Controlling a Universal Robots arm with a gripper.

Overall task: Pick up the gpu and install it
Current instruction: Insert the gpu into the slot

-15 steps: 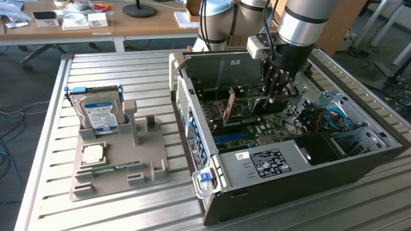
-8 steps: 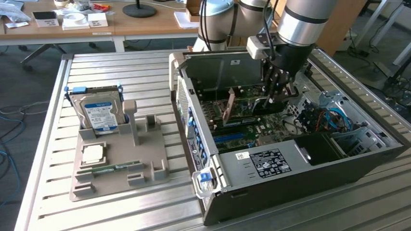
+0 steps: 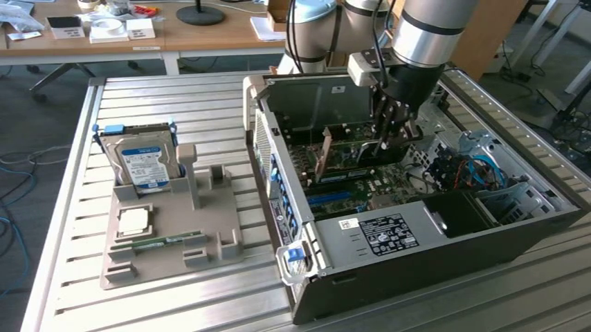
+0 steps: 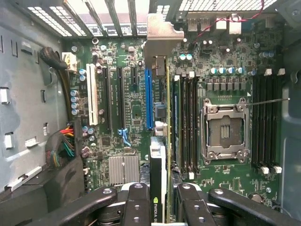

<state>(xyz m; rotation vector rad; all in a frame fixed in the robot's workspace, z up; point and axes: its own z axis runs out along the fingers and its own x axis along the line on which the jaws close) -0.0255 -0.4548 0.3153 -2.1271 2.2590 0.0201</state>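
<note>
One gripper (image 3: 392, 140) clamps the gpu (image 4: 158, 162) edge-on. It hangs inside the computer case (image 3: 309, 232), its bracket (image 4: 160, 35) toward the case's slotted rear edge.

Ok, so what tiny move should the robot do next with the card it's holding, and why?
Probably a small sideways nudge toward the long blue plastic slot before lowering. The end effector grips the thin dark graphics card with its silver metal bracket edge-on above the green motherboard, and the blue slot seems to lie bare beside the card, not under it.
</note>
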